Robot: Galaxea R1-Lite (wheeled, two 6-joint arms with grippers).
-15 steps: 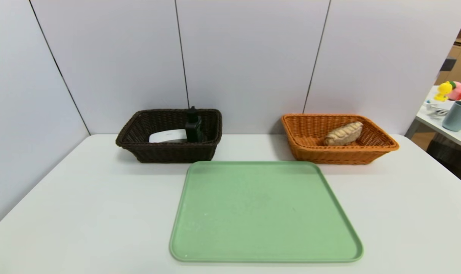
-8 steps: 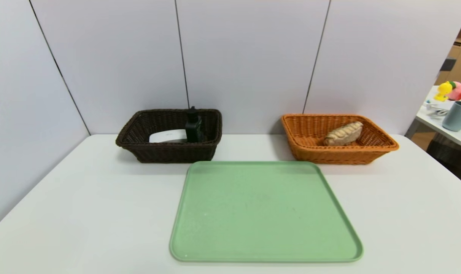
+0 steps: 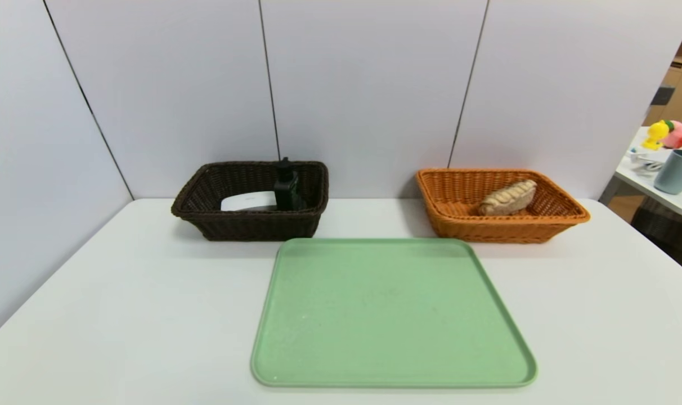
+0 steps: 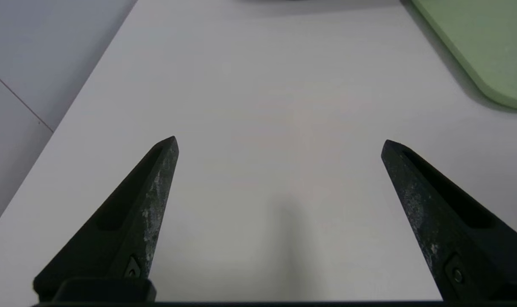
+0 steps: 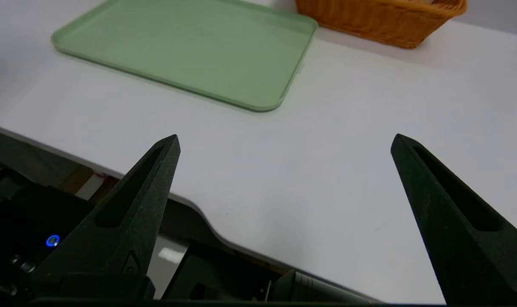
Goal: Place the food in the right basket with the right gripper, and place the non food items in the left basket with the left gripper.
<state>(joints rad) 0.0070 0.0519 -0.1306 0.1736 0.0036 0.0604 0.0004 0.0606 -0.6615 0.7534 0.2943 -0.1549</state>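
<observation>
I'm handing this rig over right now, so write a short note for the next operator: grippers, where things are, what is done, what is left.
Left gripper: open, empty, over bare table beside the green tray.
Right gripper: open, empty, over the table's near edge.
Dark left basket: holds a white item and a black item.
Orange right basket: holds the pastry.
Done: everything visible is sorted; nothing lies on the tray.
Left: nothing visible.

Bread (image 3: 508, 197) inside orange basket (image 3: 566, 216)
</observation>
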